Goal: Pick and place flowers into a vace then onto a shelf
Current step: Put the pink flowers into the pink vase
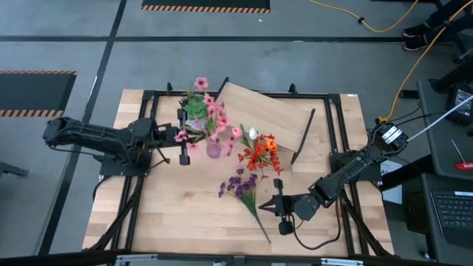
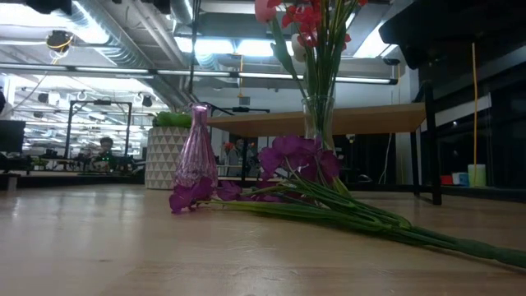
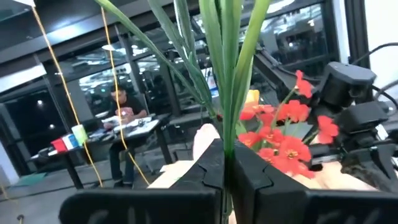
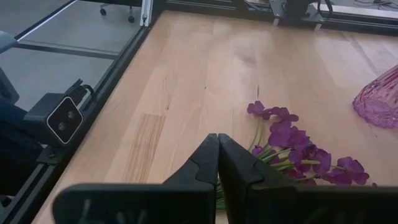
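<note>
Flowers with purple blossoms on long green stalks (image 1: 247, 191) lie flat on the pale wooden tabletop (image 1: 185, 214), near the right gripper (image 1: 279, 206) — fingers together, empty. The left gripper (image 1: 182, 137) is clamped on green stems (image 3: 227, 74), beside the pink glass vase (image 1: 213, 148).

Purple flowers (image 1: 240, 185), pink glass vase (image 2: 196, 148), red blooms (image 1: 257, 155), pale wood table (image 1: 185, 207).
</note>
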Controlling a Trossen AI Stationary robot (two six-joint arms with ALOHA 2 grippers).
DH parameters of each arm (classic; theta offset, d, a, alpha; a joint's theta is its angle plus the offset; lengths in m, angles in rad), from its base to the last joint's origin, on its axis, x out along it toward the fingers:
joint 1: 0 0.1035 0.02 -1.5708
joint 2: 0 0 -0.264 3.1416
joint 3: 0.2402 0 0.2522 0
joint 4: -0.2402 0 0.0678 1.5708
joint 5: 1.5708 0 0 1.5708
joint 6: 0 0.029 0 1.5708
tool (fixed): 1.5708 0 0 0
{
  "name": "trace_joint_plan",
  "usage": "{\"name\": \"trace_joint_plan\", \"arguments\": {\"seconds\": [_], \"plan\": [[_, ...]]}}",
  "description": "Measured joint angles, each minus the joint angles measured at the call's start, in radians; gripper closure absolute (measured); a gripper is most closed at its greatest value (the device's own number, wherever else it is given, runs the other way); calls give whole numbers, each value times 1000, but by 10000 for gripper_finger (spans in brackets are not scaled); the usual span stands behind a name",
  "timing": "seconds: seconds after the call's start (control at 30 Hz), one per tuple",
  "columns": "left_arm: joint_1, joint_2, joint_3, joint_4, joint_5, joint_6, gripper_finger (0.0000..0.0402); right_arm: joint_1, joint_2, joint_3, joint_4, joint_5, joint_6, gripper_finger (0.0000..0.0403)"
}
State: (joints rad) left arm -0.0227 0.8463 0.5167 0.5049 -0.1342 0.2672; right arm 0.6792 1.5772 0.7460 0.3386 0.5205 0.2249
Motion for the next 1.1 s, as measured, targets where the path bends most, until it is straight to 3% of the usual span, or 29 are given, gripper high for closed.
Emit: {"name": "trace_joint_plan", "arguments": {"seconds": [0.37,1.1], "plan": [[86,2,-2,48,90,-22,398,0,0,0,-3,0,-2,389],[123,115,-3,76,103,-82,398,0,0,0,-16,2,5,389]]}}
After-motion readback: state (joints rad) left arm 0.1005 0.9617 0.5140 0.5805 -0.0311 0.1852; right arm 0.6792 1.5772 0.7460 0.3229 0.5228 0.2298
